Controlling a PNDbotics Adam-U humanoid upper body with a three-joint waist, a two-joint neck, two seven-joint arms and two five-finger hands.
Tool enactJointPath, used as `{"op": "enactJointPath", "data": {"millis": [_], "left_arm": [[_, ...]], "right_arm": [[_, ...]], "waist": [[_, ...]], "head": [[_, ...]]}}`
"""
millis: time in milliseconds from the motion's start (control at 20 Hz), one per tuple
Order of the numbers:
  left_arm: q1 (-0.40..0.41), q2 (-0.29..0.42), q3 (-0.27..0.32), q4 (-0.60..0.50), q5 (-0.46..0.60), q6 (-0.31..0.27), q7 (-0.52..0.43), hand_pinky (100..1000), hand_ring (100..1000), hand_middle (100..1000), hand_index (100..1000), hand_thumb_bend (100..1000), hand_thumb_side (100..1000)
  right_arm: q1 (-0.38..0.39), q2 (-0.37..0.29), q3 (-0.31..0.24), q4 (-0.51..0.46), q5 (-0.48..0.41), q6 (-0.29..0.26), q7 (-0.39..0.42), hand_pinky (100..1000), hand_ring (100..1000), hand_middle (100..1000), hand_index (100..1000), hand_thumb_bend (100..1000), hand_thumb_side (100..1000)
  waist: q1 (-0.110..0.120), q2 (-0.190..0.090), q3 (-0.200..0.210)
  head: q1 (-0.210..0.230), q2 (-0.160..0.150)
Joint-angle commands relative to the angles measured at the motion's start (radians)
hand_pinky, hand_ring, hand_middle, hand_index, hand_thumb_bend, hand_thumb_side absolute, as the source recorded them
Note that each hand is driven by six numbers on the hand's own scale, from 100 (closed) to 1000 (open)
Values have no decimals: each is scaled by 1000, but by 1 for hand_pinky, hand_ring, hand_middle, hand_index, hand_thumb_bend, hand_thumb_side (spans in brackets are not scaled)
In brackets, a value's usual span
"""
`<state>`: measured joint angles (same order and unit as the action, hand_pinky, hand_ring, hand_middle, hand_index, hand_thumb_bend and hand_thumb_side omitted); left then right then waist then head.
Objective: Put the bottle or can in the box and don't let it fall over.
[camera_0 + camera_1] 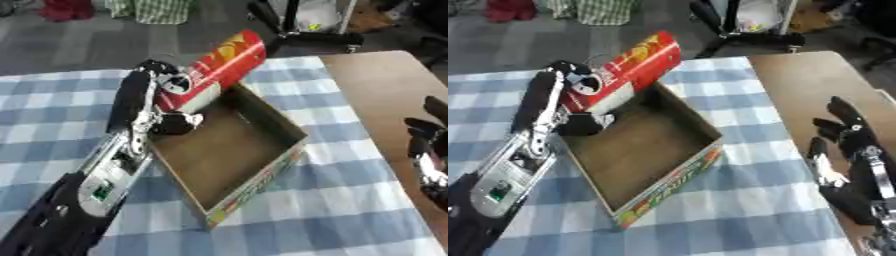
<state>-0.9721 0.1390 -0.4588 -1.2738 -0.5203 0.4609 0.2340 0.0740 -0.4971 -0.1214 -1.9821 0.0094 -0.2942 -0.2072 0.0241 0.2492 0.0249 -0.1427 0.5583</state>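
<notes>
On the left side of the frame, the left hand [162, 100] curls its fingers around the red can [214, 70]. It holds the can tilted over the upper left corner of the box [262, 175], likely to stand it inside. The can's near end shows between the fingers. At the right edge, the right hand [850, 150] rests with fingers straight and apart, partly cut off.
</notes>
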Motion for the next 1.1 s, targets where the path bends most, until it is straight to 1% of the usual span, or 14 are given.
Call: {"op": "enactJointPath", "data": {"millis": [50, 100, 200, 300, 400, 450, 600, 700, 750, 800, 850, 900, 950, 1100], "left_arm": [[-32, -2, 8, -3, -5, -7, 5, 445, 470, 752, 662, 622, 107], [-33, -3, 8, -1, -4, -8, 4, 448, 473, 753, 664, 627, 110], [-33, -3, 7, 3, -3, -12, -3, 529, 536, 778, 692, 696, 166], [-32, -2, 4, 8, -18, -15, -18, 639, 645, 827, 734, 736, 216], [-33, -1, 0, 14, -52, -17, -46, 688, 687, 843, 754, 755, 239], [-33, -1, 2, 16, -73, -18, -59, 726, 709, 856, 771, 782, 291], [-32, -5, 11, 19, -121, -19, -76, 727, 704, 854, 768, 781, 290], [-28, -5, 17, 12, -129, -19, -74, 709, 682, 844, 758, 754, 253], [-26, -3, 21, 3, -123, -17, -70, 697, 664, 838, 752, 708, 242], [-23, 1, 25, -11, -113, -15, -64, 692, 655, 836, 751, 662, 279], [-20, 9, 29, -32, -102, -12, -56, 691, 654, 841, 753, 560, 401], [-16, 21, 33, -61, -89, -7, -46, 694, 657, 844, 756, 514, 450], [-12, 36, 37, -96, -79, 0, -37, 703, 667, 853, 766, 418, 543], [13, 90, 58, -211, -41, 22, -21, 704, 667, 853, 769, 288, 643]], "right_arm": [[-7, -27, -4, -18, -10, -2, 4, 859, 853, 1000, 928, 100, 491], [-7, -27, -5, -18, -11, -2, 4, 859, 853, 1000, 928, 100, 491], [-8, -28, -5, -18, -13, -3, 4, 859, 853, 1000, 927, 100, 490], [-9, -30, -6, -18, -15, -5, 3, 859, 853, 1000, 927, 100, 490], [-8, -31, -7, -18, -17, -6, 3, 859, 853, 1000, 927, 100, 490], [-8, -31, -7, -18, -17, -6, 4, 859, 853, 1000, 927, 100, 491], [-9, -30, -7, -18, -19, -6, 4, 859, 853, 1000, 927, 100, 490], [-6, -29, -9, -18, -18, -7, 3, 858, 853, 1000, 927, 100, 490], [-3, -28, -11, -18, -17, -7, 1, 858, 853, 1000, 927, 100, 490], [-1, -28, -12, -18, -16, -8, -2, 858, 853, 1000, 927, 100, 490], [2, -28, -14, -18, -15, -9, -4, 858, 852, 1000, 927, 100, 489], [6, -29, -16, -18, -14, -10, -6, 858, 852, 1000, 927, 100, 489], [11, -29, -17, -18, -12, -12, -8, 858, 852, 1000, 926, 100, 489], [24, -31, -22, -18, -7, -15, -16, 858, 852, 1000, 926, 100, 488]], "waist": [[9, -21, -5], [9, -21, -7], [10, -22, -10], [10, -23, -11], [11, -24, -11], [11, -25, -12], [10, -24, -14], [9, -25, -12], [9, -26, -10], [10, -28, -7], [10, -30, -2], [11, -32, 4], [11, -35, 10], [12, -44, 30]], "head": [[11, -20], [11, -20], [11, -16], [12, -11], [14, -9], [14, -8], [15, -7], [14, -3], [12, 0], [10, 3], [5, 8], [-1, 14], [-7, 20], [-25, 33]]}}
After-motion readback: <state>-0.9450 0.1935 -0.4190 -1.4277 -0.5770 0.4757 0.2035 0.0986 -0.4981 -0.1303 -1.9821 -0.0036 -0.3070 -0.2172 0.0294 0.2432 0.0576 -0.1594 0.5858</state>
